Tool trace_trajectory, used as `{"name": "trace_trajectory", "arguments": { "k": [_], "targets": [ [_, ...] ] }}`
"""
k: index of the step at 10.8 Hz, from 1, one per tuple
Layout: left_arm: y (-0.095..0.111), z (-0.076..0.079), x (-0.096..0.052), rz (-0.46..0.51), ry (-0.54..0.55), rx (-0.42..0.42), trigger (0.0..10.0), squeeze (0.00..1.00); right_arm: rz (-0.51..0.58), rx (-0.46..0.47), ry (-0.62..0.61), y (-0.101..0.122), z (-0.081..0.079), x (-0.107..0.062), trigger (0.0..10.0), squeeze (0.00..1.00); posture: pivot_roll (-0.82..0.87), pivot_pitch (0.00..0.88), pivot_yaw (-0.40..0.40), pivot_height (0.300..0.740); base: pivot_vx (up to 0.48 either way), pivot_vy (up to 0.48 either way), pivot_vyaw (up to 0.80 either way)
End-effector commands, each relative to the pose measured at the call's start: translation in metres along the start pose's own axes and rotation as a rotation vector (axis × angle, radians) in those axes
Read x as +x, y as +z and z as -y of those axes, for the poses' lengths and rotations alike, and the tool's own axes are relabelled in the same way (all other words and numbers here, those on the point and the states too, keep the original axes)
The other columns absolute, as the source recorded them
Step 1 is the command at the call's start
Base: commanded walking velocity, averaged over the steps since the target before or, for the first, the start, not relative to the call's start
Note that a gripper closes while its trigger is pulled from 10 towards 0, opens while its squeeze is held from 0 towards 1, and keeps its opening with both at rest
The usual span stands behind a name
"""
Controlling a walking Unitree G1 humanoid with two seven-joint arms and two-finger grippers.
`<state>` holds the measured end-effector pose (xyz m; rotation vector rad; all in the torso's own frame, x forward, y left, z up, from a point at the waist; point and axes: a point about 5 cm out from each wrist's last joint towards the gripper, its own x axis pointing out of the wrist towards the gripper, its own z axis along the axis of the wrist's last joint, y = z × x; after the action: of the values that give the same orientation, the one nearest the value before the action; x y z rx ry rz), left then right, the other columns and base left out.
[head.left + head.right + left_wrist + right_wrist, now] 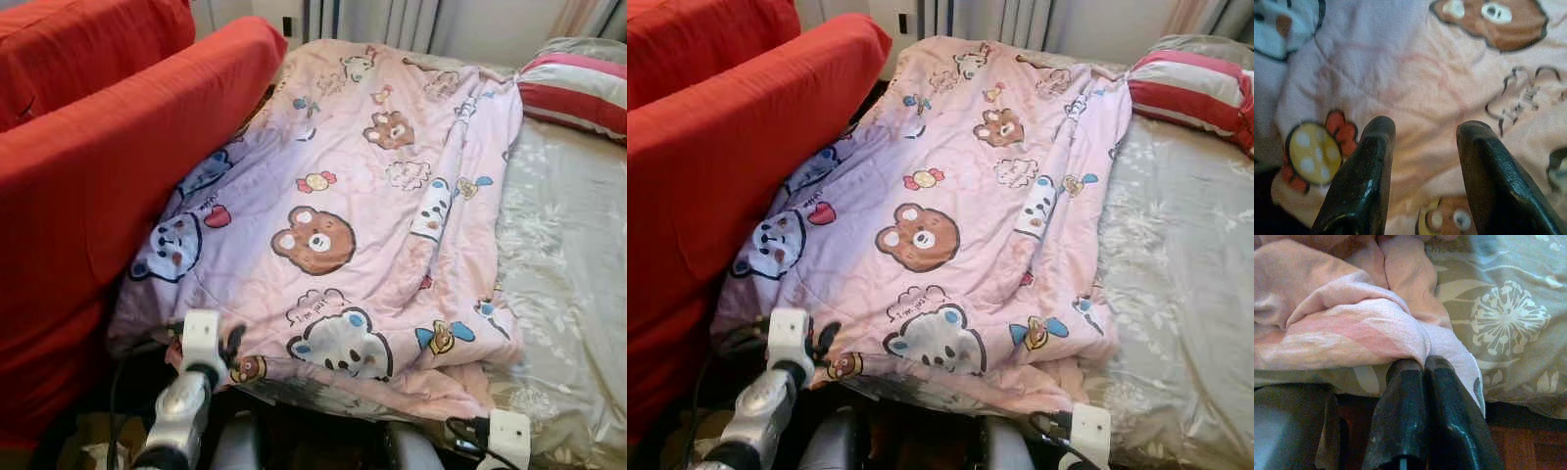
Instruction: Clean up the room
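1. Bedding covers most of the scene: a grey floral sheet point(568, 245) is spread over the bed, and a pink cartoon-bear blanket point(362, 215) lies across its left part, reaching from the far end down to the near edge.
2. Beside the bed on the robot's left stands a red sofa point(88, 166), its arm touching the blanket's edge.
3. A red-and-white striped pillow point(578, 88) rests at the far right corner of the bed, with curtains point(372, 20) hanging behind.
4. The left gripper point(1422, 142) hovers at the blanket's near left corner, its two black fingers point(1364, 186) spread apart over the printed fabric with nothing between them.
5. The right gripper point(1422, 367) sits at the near right edge of the bed, its fingers pressed together, their tips against a fold of the blanket where it meets the sheet; whether cloth is pinched between them cannot be told.
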<state>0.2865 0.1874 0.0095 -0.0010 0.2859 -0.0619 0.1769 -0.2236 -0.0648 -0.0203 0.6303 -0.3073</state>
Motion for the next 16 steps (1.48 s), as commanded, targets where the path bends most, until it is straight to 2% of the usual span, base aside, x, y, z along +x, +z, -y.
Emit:
{"name": "trace_trajectory", "arguments": {
  "k": [1, 3, 4, 5, 11, 12, 15, 16],
  "targets": [
    [-0.02, -0.007, -0.01, -0.092, 0.008, 0.023, 10.0, 0.0, -0.002, 0.012, -0.017, -0.001, 0.003, -0.001, 0.0, 0.0, 0.11, 0.141, -0.003, 0.635, 0.0, 0.0, 0.0],
    [-0.034, -0.013, -0.02, -0.144, 0.036, 0.015, 10.0, 0.0, 0.002, 0.019, -0.019, -0.001, 0.002, 0.0, 0.0, 0.0, 0.11, 0.142, 0.0, 0.635, 0.0, 0.0, 0.0],
    [-0.034, -0.013, -0.019, -0.142, 0.038, 0.017, 10.0, 0.0, 0.0, 0.018, -0.021, -0.001, 0.002, 0.0, 0.8, 0.0, 0.11, 0.142, 0.001, 0.635, 0.0, 0.0, 0.0],
    [-0.034, -0.013, -0.019, -0.142, 0.038, 0.018, 10.0, 0.0, -0.002, 0.023, -0.023, -0.001, 0.001, 0.0, 10.0, 0.0, 0.11, 0.142, 0.001, 0.635, 0.0, 0.0, 0.0],
    [-0.032, -0.012, -0.017, -0.141, 0.029, 0.022, 10.0, 0.0, 0.003, 0.039, -0.019, 0.0, -0.003, 0.0, 10.0, 0.0, 0.11, 0.138, 0.007, 0.635, 0.0, 0.0, 0.0],
    [-0.033, -0.012, -0.017, -0.142, 0.03, 0.022, 10.0, 0.0, 0.007, 0.046, -0.018, 0.001, -0.003, 0.0, 10.0, 1.0, 0.11, 0.138, 0.007, 0.635, 0.0, 0.0, 0.0],
    [-0.035, -0.011, -0.018, -0.15, 0.027, 0.023, 10.0, 0.0, 0.025, 0.048, -0.012, 0.0, -0.005, -0.002, 10.0, 1.0, 0.11, 0.139, 0.005, 0.635, 0.0, 0.0, 0.0],
    [-0.035, -0.011, -0.019, -0.154, 0.026, 0.021, 10.0, 0.0, 0.038, 0.053, -0.031, -0.003, -0.001, -0.005, 10.0, 1.0, 0.1, 0.14, 0.004, 0.635, 0.0, 0.0, 0.0]
  ]
}}
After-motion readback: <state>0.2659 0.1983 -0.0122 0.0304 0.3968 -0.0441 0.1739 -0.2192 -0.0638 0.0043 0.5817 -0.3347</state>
